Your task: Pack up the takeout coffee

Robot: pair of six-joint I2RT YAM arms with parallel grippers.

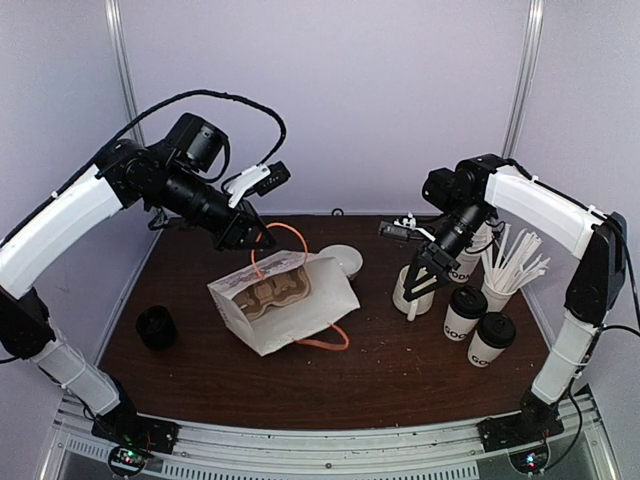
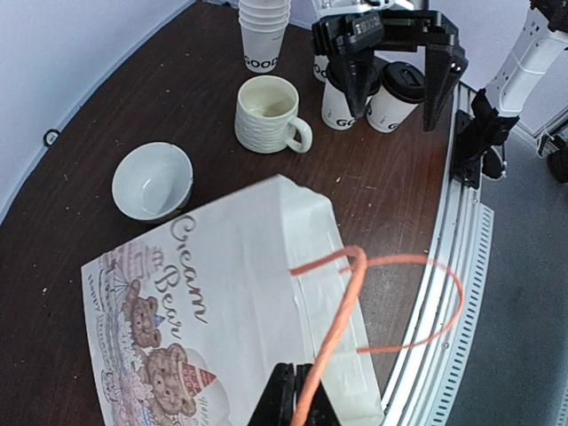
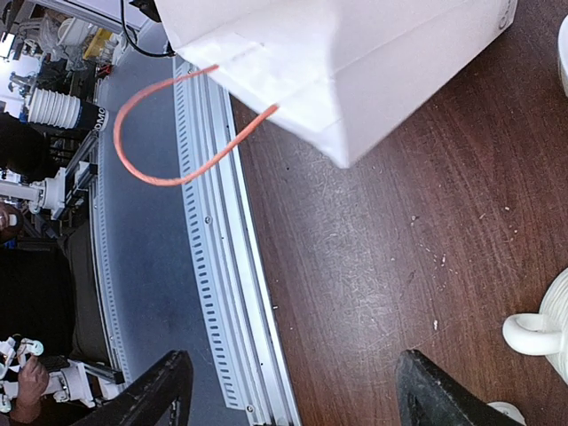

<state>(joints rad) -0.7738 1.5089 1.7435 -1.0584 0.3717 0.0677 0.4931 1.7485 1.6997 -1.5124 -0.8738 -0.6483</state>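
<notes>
The left gripper (image 2: 295,401) is pressed together on one orange cord handle (image 2: 342,319) of the white paper bag (image 2: 222,293). The bag hangs mouth up over the dark wooden worktop (image 2: 160,98) directly below that gripper. The right gripper (image 1: 424,280) hangs with its jaws spread wide and empty, right above a white ribbed ceramic mug (image 2: 271,114). The takeout coffee, two tapered white paper cups with black plastic lids, stands upright just outboard of that gripper. The closer cup (image 1: 466,310) and the farther cup (image 1: 492,338) are side by side, well apart from the bag. The likeliest slip is the right gripper dropping onto the mug beneath it rather than a cup. A hard squeeze could also buckle the thin paper wall or pop a lid. With only one handle lifted, the bag's mouth looks slack, so a cup may catch its edge and tip. The bag reads "Cream Bear" above printed teddy bears. The cups and a stack of lidless paper cups (image 2: 264,31) show bold black "GOO", with the rest hidden.
</notes>
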